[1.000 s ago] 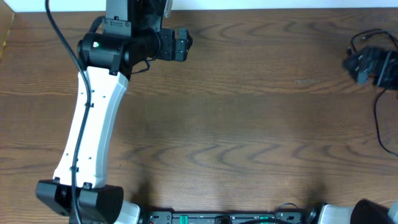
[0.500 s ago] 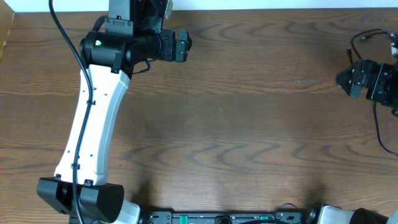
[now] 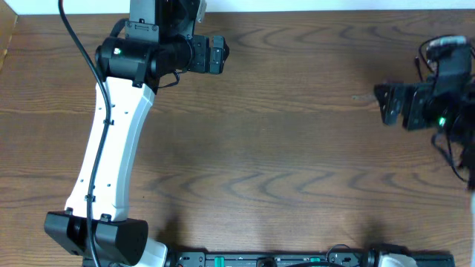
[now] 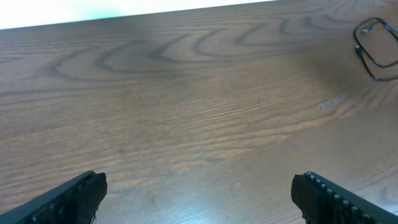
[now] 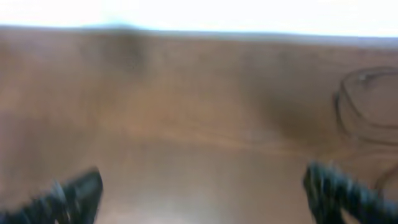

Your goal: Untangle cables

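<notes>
A thin black cable (image 3: 421, 52) lies in loops at the table's far right, mostly hidden under my right arm. Part of a loop shows at the top right of the left wrist view (image 4: 373, 46) and, blurred, at the right of the right wrist view (image 5: 367, 102). My left gripper (image 3: 223, 53) is open and empty near the table's far side, just left of the middle, well away from the cable; its fingers are wide apart in its wrist view (image 4: 199, 190). My right gripper (image 3: 384, 104) is open and empty, pointing left just left of the cable; its wrist view (image 5: 202, 186) is motion-blurred.
The brown wooden table (image 3: 282, 148) fills the view. The white left arm (image 3: 111, 148) runs along the left side. A white wall edge (image 3: 334, 4) borders the far side. More black cable (image 3: 451, 162) trails near the right edge.
My right arm has swung left from the table's right edge, so the gripper now sits further over the table. The left arm has barely moved.
</notes>
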{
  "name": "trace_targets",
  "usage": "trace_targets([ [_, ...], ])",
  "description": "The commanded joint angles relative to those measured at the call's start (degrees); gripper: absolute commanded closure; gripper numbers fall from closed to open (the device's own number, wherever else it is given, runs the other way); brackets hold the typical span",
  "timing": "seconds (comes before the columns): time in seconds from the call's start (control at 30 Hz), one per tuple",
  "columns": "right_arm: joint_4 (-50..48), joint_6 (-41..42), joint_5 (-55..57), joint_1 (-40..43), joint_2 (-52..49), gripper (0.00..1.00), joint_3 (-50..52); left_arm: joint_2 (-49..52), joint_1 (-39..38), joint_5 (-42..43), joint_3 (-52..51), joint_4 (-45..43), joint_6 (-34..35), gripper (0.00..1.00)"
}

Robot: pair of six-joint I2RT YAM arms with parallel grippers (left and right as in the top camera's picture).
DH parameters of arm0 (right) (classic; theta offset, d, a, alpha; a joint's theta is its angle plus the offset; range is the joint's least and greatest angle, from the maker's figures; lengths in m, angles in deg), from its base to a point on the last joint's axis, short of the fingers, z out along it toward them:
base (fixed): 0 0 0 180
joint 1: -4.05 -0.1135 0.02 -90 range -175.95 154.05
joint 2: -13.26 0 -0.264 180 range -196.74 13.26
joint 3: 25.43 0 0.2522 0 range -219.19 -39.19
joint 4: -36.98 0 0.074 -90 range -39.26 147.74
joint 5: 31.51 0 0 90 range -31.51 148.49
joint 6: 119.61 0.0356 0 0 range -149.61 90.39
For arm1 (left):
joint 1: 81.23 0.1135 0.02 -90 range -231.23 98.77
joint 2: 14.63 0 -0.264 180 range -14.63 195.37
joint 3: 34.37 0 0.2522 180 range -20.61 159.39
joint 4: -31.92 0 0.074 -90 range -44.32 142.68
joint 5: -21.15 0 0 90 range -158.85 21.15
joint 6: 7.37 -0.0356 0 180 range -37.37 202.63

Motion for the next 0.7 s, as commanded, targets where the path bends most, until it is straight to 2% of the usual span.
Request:
trace_targets([
  [0.0, -9.3, -0.4, 1.4, -2.6, 11.1, 0.01, 14.7, 0.0, 0.0, -0.4, 0.1, 0.0, -0.5, 0.0],
  [0.03, -17.6, -0.4, 2.1, -3.9, 17.5, 0.01, 23.5, 0.0, 0.0, -0.3, 0.1, 0.0, -0.5, 0.0],
  [0.13, -27.3, -0.3, 4.0, -5.8, 26.6, 0.01, 35.4, 0.0, 0.0, -0.4, 0.1, 0.0, -0.5, 0.0],
  [0.3, -40.3, 4.4, 9.7, -8.1, 37.7, 0.01, 50.2, 0.0, 0.0, -0.3, 0.1, 0.0, -0.5, 0.0],
  [0.5, -57.7, 5.2, 10.6, -8.3, 48.7, 0.01, 68.3, 0.0, 0.0, -0.3, 0.1, 0.0, -0.5, 0.01],
  [0.67, -65.3, 5.2, 12.1, -8.3, 55.3, 0.01, 78.1, 0.0, 0.0, -0.3, 0.1, 0.0, -0.5, 0.0],
])
